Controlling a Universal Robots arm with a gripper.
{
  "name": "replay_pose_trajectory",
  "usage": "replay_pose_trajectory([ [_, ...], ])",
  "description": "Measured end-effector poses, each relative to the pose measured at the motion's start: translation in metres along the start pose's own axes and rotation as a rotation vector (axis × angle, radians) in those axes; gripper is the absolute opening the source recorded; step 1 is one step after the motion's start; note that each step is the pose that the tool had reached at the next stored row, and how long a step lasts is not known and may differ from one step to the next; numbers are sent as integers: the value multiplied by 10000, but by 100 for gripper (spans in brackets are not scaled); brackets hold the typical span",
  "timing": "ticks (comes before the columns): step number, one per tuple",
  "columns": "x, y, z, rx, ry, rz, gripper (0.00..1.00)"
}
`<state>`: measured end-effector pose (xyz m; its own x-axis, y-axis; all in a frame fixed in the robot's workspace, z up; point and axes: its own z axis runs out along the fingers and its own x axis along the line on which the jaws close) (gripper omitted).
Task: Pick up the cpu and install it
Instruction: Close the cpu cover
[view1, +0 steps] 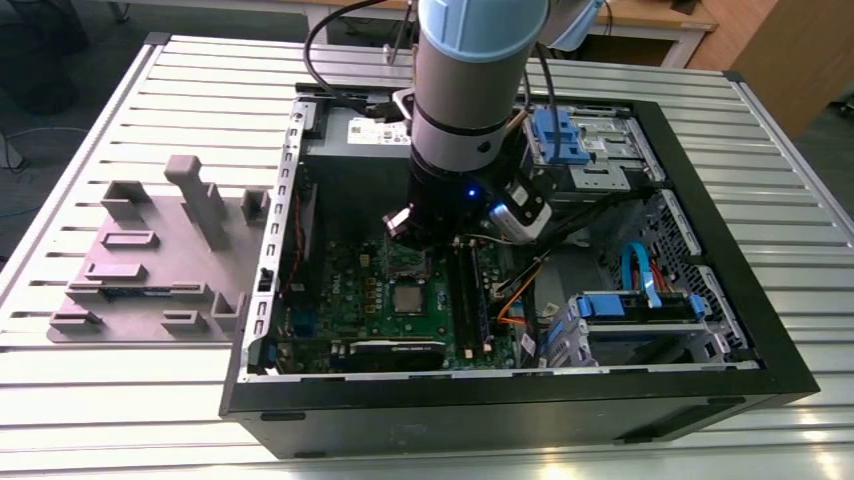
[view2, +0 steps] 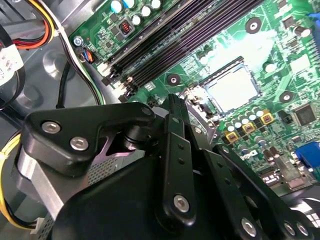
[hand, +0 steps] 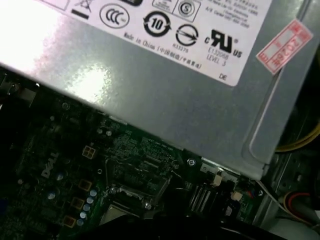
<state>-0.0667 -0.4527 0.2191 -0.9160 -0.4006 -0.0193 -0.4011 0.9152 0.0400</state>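
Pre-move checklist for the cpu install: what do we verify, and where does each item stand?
1. cpu lying in the socket on the green board: ok.
2. cpu seated flat: cannot tell.
3. gripper off the cpu: ok in the exterior view, it hangs over the board beside the cpu.
4. socket frame latched: cannot tell.

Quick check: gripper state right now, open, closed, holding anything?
Gripper: shut, holding nothing. It hangs above the green circuit board. The small flat square silvery cpu lies on the board, not in its grasp.
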Motion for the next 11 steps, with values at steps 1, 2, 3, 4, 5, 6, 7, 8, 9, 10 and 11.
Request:
replay_pose_trajectory([
  [1, 4, -9, -7, -3, -4, 0, 11],
  [2, 8, -18, -13, -7, -11, 0, 11],
  [3, 11, -27, -21, -11, -16, -1, 11],
  [4, 15, -35, -29, -14, -19, -1, 11],
  [5, 18, -42, -38, -17, -23, -1, 11],
  [6, 21, -50, -48, -20, -27, -1, 11],
  [7, 25, -57, -56, -26, -32, 0, 11],
  [8, 28, -65, -65, -30, -37, -1, 11],
  [9, 31, -72, -73, -35, -42, -1, 11],
  [10, 35, -80, -81, -40, -47, -1, 11],
  [11, 38, -88, -88, -44, -51, -1, 11],
])
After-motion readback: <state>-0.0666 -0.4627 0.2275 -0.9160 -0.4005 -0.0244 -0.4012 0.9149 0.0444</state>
